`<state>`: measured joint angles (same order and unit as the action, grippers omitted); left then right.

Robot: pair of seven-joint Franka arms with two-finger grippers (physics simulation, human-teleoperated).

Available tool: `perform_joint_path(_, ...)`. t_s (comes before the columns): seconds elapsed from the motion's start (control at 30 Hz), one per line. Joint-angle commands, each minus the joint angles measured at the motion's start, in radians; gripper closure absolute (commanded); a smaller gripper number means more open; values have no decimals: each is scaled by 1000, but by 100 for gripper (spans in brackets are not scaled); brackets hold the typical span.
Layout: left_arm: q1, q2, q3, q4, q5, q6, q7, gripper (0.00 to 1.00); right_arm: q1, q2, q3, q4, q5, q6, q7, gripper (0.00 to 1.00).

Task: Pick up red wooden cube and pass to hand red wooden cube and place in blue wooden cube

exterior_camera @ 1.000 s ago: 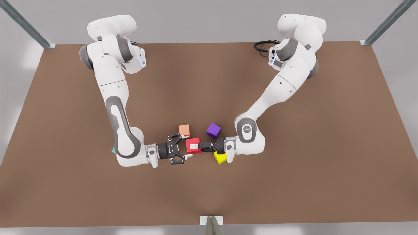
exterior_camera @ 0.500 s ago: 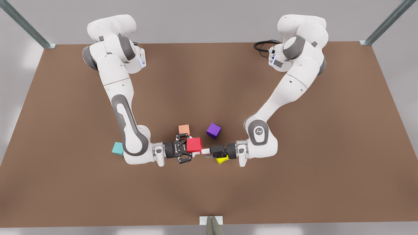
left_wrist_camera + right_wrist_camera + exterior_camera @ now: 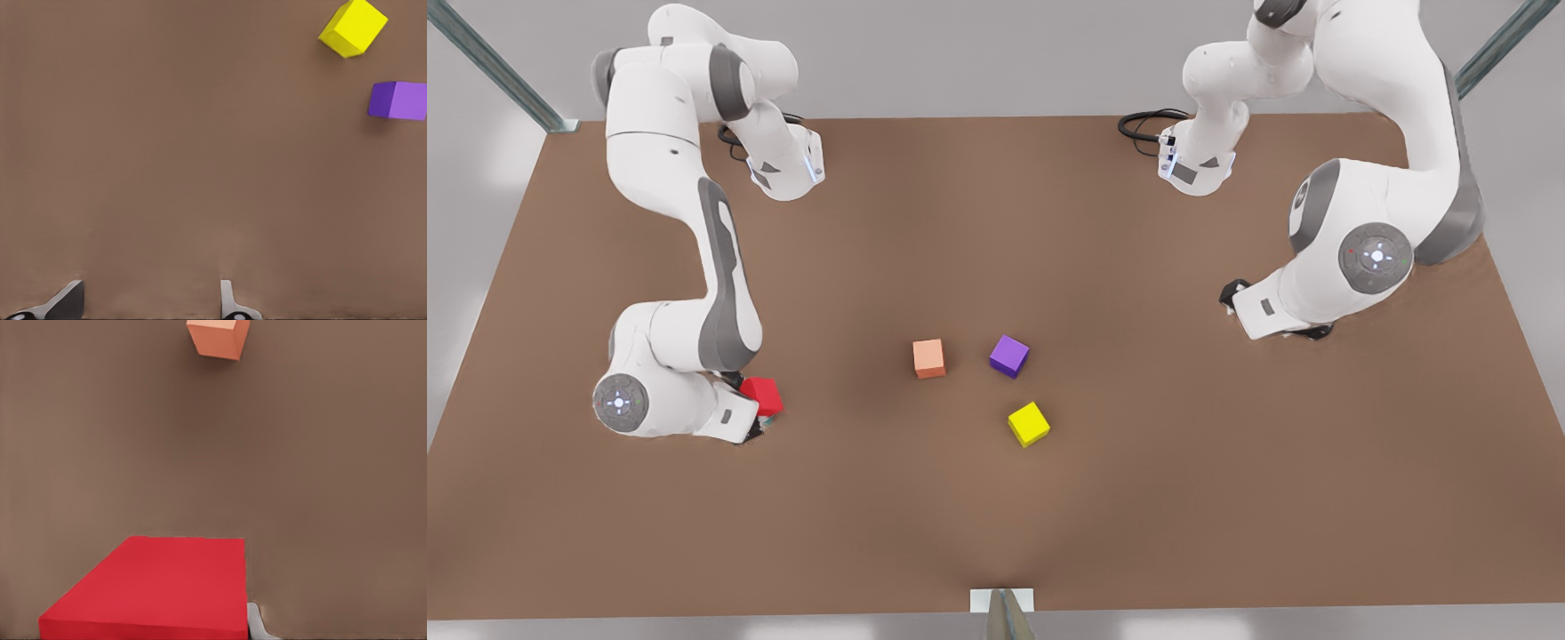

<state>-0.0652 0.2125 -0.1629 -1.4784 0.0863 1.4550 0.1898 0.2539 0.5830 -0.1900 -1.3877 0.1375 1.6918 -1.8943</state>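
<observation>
The red wooden cube (image 3: 762, 396) is low over the table at the front view's left, tucked against the wrist of the arm there. My right gripper (image 3: 143, 627) is shut on this cube (image 3: 160, 583), and one finger (image 3: 257, 623) shows against its side. The blue wooden cube is hidden. My left gripper (image 3: 150, 297) is open with nothing between its fingers; it belongs to the arm pulled back to the front view's right, which waits over bare table.
Three loose cubes lie mid-table: a salmon one (image 3: 928, 358), a purple one (image 3: 1009, 356) and a yellow one (image 3: 1029, 424). A black cable (image 3: 1143, 124) coils at the back right. The brown table (image 3: 996, 524) ends in edges on all sides.
Both arms have left the table's middle. The arm holding the red cube swung to the front view's left, over where the teal cube stood. The other arm let go and drew back right.
</observation>
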Motion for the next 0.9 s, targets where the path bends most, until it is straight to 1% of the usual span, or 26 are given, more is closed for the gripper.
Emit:
perform_joint_path(0.0,-65,-45,115,-28,-91,-74,-159,0,2,-34,0,-96,-188,146,713,62)
perform_joint_path(0.07,-71,-42,108,-26,-82,-88,-159,0,-5,-64,-3,-189,-188,247,733,61)
perform_joint_path(0.1,-71,-22,109,7,-74,-91,-159,0,-8,-69,-3,-215,-188,290,733,60)
perform_joint_path(0.13,-68,-9,111,105,-83,-146,-161,0,-10,-75,-5,-232,-190,310,733,60)
perform_joint_path(0.2,-61,57,120,174,-88,-183,-167,0,-13,-98,-14,-301,-190,367,735,60)
perform_joint_path(0.3,-16,51,118,176,-82,-225,-159,0,-13,-88,-13,-356,-176,482,753,60)
perform_joint_path(0.33,-15,50,120,178,-82,-226,-158,0,-13,-83,-13,-378,-168,523,755,59)
perform_joint_path(0.37,5,50,120,178,-85,-225,-158,0,-13,-83,-13,-412,-168,565,762,55)
perform_joint_path(0.4,28,48,118,178,-91,-225,-156,0,-13,-84,-11,-428,-168,589,768,55)
perform_joint_path(0.67,30,50,117,178,-91,-223,-156,0,-13,-80,-9,-502,-159,666,770,55)
perform_joint_path(0.77,41,50,117,178,-94,-225,-156,0,-15,-83,-9,-516,-157,666,770,55)
perform_joint_path(0.8,41,48,117,178,-95,-225,-156,0,-15,-84,-9,-516,-157,666,770,47)
perform_joint_path(0.83,41,48,117,178,-94,-225,-156,0,-15,-84,-9,-516,-145,666,770,0)
perform_joint_path(0.87,41,50,115,178,-94,-225,-156,0,-15,-84,-9,-516,-144,664,768,0)
